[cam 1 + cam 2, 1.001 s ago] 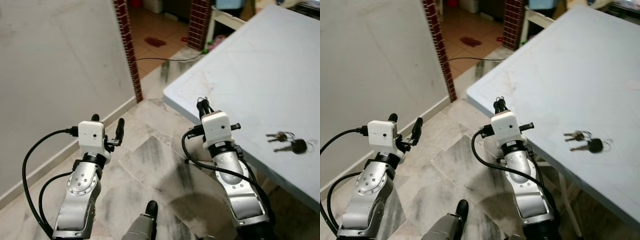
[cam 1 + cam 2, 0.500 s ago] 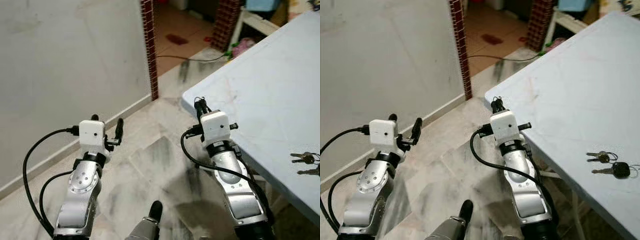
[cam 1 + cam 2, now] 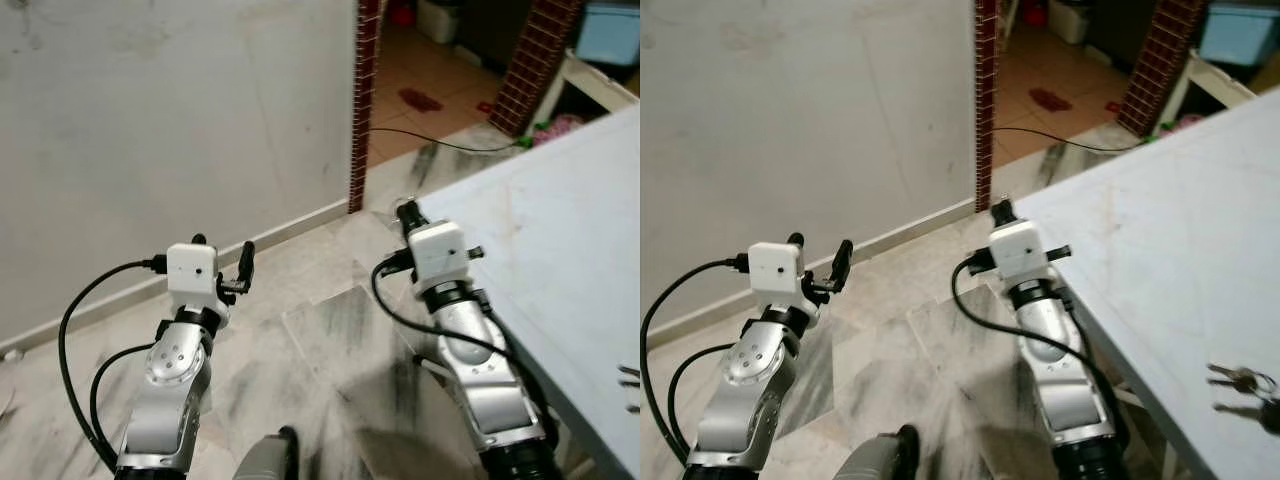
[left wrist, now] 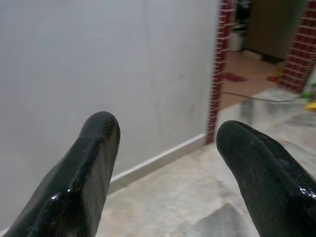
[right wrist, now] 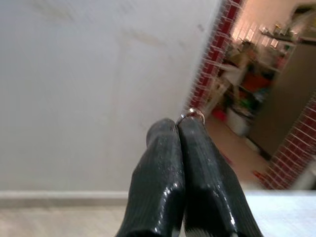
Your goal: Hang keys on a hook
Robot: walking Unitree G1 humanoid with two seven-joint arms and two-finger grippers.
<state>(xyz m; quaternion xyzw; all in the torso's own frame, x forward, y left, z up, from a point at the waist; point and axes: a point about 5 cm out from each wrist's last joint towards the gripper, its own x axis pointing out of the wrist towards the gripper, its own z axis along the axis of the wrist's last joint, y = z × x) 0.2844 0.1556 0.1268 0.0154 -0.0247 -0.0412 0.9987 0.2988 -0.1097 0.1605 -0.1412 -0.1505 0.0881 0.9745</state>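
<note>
A bunch of keys [image 3: 1243, 384] with a black fob lies on the pale blue table [image 3: 1160, 240], at the far right of the right eye view. My right gripper [image 3: 407, 209] is held up beside the table's near corner. Its fingers [image 5: 173, 163] are pressed together, and a small metal ring [image 5: 191, 114] is pinched at their tips. My left gripper [image 3: 224, 250] is raised over the floor to the left, open, with nothing between its fingers [image 4: 94, 163].
A plain white wall [image 3: 150, 130] with a skirting board runs ahead on the left. It ends at a red brick pillar [image 3: 364, 90] beside a doorway to a tiled room. A black cable [image 3: 440, 145] crosses the threshold. The floor below is marble tile [image 3: 320, 330].
The whole view has swung left: the wall takes up more of it, and the table and keys have slid to the right edge. Both arms have moved a little.
</note>
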